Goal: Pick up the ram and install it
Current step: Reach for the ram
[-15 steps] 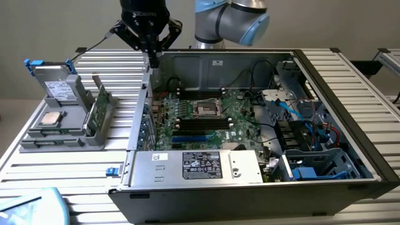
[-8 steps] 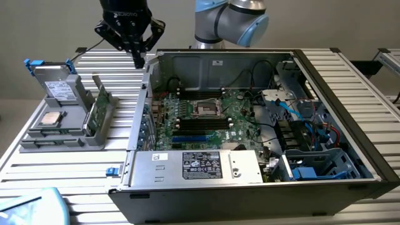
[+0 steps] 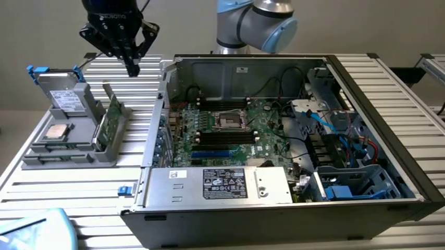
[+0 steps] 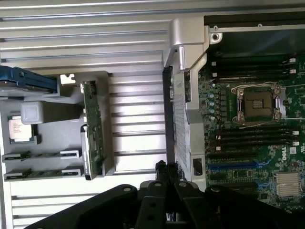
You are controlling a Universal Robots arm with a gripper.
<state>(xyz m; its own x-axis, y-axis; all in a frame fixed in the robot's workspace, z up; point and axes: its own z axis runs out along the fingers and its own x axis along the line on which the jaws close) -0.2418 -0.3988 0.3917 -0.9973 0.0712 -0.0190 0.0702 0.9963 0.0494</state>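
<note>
Two slim green ram sticks (image 4: pixel 38 173) lie on edge in the slots of a grey holder (image 4: pixel 47 112), beside a processor chip (image 4: pixel 21 130). The exterior view has these ram sticks (image 3: pixel 52 149) at the holder's near end (image 3: pixel 70 160). My black gripper (image 3: pixel 132 69) hangs high over the ribbed table, beside the holder and just outside the open computer case's wall (image 3: pixel 154 130). Its fingers meet at the tips, shut, with nothing between them. In the wrist view the gripper (image 4: pixel 167 170) is well apart from the ram. Black memory slots (image 3: pixel 226 136) lie on the motherboard.
A broader green card (image 3: pixel 108 124) stands upright in the holder. A drive with blue clips (image 3: pixel 61 94) sits at the holder's far end. The case holds a power supply (image 3: pixel 219 185), cables (image 3: pixel 341 135) and a processor socket (image 3: pixel 228 121). Bare ribbed table (image 3: pixel 62 192) lies in front.
</note>
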